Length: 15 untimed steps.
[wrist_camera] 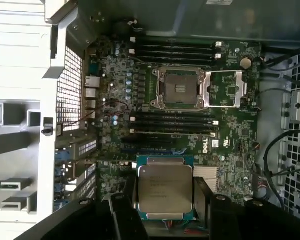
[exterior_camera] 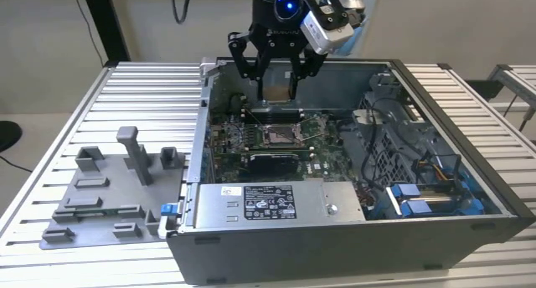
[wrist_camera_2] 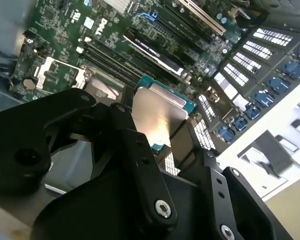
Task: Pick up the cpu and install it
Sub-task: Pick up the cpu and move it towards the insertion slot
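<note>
Jaws grip the cpu (wrist_camera: 165, 189); first wrist view shows the open socket (wrist_camera: 179, 89) apart, exterior view the case (exterior_camera: 335, 244) below.

Arm (exterior_camera: 273, 2) upright, wrist pointing down; hand (exterior_camera: 277, 95) closed on cpu (wrist_camera: 165, 192), gripped by edges

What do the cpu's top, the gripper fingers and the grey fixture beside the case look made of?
The cpu top: brushed pale metal, it throws a glare; green board rim around it.
The fingers: black, matt, likely anodised metal or plastic, bolted links.
The grey fixture: matt, uniform grey, probably plastic.
</note>
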{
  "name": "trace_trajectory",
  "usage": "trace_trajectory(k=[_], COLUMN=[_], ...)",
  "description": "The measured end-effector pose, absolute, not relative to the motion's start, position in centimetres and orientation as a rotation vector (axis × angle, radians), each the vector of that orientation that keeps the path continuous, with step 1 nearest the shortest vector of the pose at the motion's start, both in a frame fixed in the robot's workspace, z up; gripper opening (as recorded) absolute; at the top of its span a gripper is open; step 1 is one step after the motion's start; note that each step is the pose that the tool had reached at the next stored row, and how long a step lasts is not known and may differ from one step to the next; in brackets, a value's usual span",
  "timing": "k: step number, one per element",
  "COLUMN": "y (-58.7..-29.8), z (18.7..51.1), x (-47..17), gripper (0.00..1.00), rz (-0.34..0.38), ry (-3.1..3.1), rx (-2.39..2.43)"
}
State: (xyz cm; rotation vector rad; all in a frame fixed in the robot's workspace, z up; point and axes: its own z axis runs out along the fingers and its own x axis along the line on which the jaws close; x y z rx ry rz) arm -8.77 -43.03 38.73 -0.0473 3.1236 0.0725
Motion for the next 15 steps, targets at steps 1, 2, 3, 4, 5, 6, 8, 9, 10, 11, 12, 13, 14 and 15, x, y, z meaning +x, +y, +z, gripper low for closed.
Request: trace_trajectory(k=[1,2,3,4,5,6,8,9,10,11,12,13,14,15], y=[-42.9,-42.6,-42.2,-41.8,-41.3,-40.9,-40.0,-39.5,-39.1,-38.6,-38.2,-37.7,-37.2,-36.8], z=[38.7,38.7,38.7,38.7,38.7,38.7,38.7,38.7,38.7,38.7,38.7,38.7,38.7,38.7], x=[-8.8,-8.8,-8.8,-8.8,-8.8,-8.8,-8.8,-8.8,-8.8,-8.8,-8.9,-8.9,-8.9,-9.0], gripper=[0.00,0.00,0.00,0.00,0.00,0.00,0.00,0.00,0.00,0.00,0.00,0.00,0.00,0.00], rz=[0.072,0.072,0.072,0.072,0.072,0.072,0.073,0.072,0.072,0.073,0.072,0.072,0.072,0.073], ry=[3.124,3.124,3.124,3.124,3.124,3.124,3.124,3.124,3.124,3.123,3.124,3.124,3.124,3.124], rx=[-0.047,-0.047,-0.047,-0.047,-0.047,-0.047,-0.047,-0.047,-0.047,-0.047,-0.047,-0.047,-0.047,-0.047])
